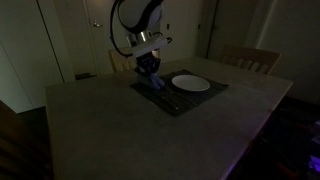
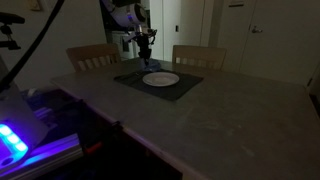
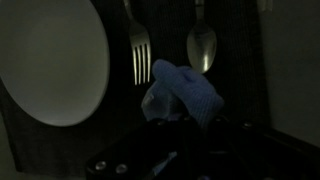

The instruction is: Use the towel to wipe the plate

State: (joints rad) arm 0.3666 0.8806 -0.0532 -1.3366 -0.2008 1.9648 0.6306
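A white plate [image 1: 190, 83] lies on a dark placemat [image 1: 205, 97]; it shows in both exterior views [image 2: 160, 79] and at the left of the wrist view [image 3: 50, 60]. My gripper [image 1: 148, 68] is shut on a blue towel [image 3: 185, 92] and hangs over the placemat's edge beside the plate, not over it. In the wrist view the towel bunches up from the jaws [image 3: 180, 120] over a fork [image 3: 138, 50] and a spoon [image 3: 202, 45]. The scene is very dark.
A large grey table [image 1: 130, 125] holds the placemat. Wooden chairs [image 1: 250, 60] stand at its far side, also seen in an exterior view [image 2: 195, 55]. A device with purple lights [image 2: 15, 140] sits near the table's edge.
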